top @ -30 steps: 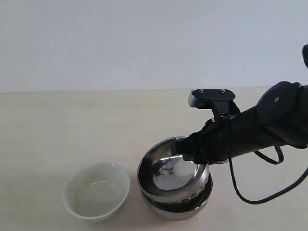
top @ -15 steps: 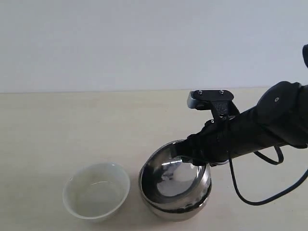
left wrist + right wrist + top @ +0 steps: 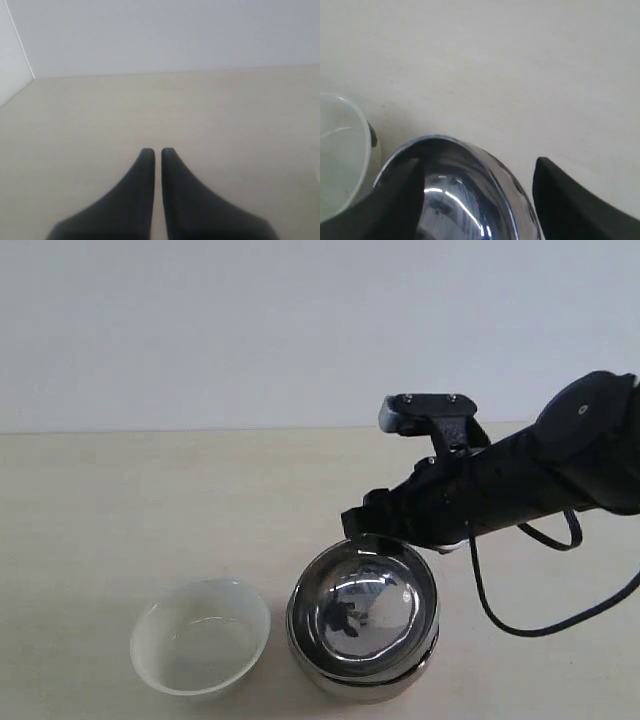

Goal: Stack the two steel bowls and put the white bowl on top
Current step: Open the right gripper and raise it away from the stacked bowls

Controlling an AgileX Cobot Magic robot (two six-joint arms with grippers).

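Observation:
The two steel bowls stand nested at the front of the table, the upper one [image 3: 362,610] level inside the lower one [image 3: 362,686]. The white bowl [image 3: 200,636] stands alone to their left, upright and empty. My right gripper [image 3: 378,532] hovers just above the far rim of the stack, open and holding nothing. In the right wrist view one finger of the gripper [image 3: 477,164] is over the inside of the upper steel bowl [image 3: 460,200] and the other is outside its rim; the white bowl [image 3: 340,160] shows beside it. The left gripper [image 3: 158,151] is shut over bare table, out of the exterior view.
The beige table [image 3: 150,500] runs back to a white wall. A black cable [image 3: 500,610] loops down from the right arm to the right of the stack.
The upper steel bowl hung tilted in the right gripper, then dropped level into the lower bowl. The right gripper has let go, opened and risen slightly to the left.

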